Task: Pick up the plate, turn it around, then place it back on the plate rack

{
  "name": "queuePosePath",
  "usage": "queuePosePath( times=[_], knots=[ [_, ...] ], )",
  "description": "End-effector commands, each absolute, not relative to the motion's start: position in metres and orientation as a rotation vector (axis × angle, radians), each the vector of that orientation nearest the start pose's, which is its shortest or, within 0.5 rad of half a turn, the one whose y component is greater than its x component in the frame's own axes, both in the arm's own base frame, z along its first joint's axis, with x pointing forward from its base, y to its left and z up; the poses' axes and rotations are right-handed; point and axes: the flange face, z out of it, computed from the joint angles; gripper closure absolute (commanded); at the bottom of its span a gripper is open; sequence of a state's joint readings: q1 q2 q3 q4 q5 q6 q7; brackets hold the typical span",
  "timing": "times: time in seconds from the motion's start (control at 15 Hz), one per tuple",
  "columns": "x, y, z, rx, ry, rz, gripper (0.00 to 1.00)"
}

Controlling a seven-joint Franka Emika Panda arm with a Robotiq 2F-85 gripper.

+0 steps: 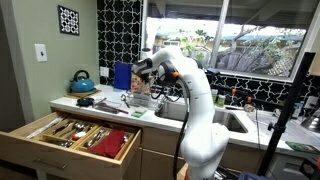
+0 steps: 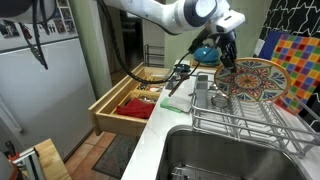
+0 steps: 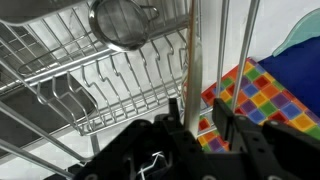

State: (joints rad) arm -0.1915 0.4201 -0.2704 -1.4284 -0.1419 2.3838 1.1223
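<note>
The plate [image 2: 252, 80] is round, orange-brown and patterned. It stands upright in the silvery wire plate rack [image 2: 250, 122], its face towards the camera. In the wrist view the plate [image 3: 192, 50] is a pale edge-on strip that runs up between my fingers. My gripper [image 3: 198, 108] straddles its rim. One finger lies against the plate, and a narrow gap shows at the other finger. The rack's wires [image 3: 90, 90] spread out below. In an exterior view my gripper [image 2: 228, 63] is at the plate's edge on the kettle side. My gripper [image 1: 141, 68] also shows above the counter.
A teal kettle [image 2: 205, 52] stands behind the rack and also shows on the counter [image 1: 83, 80]. A multicoloured checked panel [image 2: 296, 58] leans beside the plate. A metal strainer [image 3: 125, 25] lies in the rack. A wooden cutlery drawer [image 1: 75, 135] stands open. The sink [image 2: 215, 155] is next to the rack.
</note>
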Motion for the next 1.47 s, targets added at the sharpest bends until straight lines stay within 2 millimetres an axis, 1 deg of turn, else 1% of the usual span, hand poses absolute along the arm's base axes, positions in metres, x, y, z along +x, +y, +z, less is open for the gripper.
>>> queuePosePath(
  times=[0.0, 0.07, 0.13, 0.2, 0.33, 0.4, 0.47, 0.6, 0.87, 1.4],
  knots=[
    [0.671, -0.294, 0.526, -2.208, 2.023, -0.952, 0.68],
    [0.672, -0.294, 0.528, -2.194, 2.020, -0.963, 0.70],
    [0.673, -0.293, 0.528, -2.185, 2.016, -0.969, 0.76],
    [0.674, -0.292, 0.529, -2.175, 2.012, -0.978, 0.84],
    [0.676, -0.292, 0.530, -2.162, 2.008, -0.988, 0.86],
    [0.677, -0.290, 0.529, -2.158, 2.005, -0.999, 0.95],
    [0.678, -0.290, 0.530, -2.156, 2.000, -1.006, 0.93],
    [0.680, -0.287, 0.534, -2.147, 1.978, -1.036, 0.96],
    [0.681, -0.285, 0.538, -2.155, 1.967, -1.052, 0.93],
    [0.676, -0.275, 0.564, -2.172, 1.916, -1.093, 0.94]
  ],
)
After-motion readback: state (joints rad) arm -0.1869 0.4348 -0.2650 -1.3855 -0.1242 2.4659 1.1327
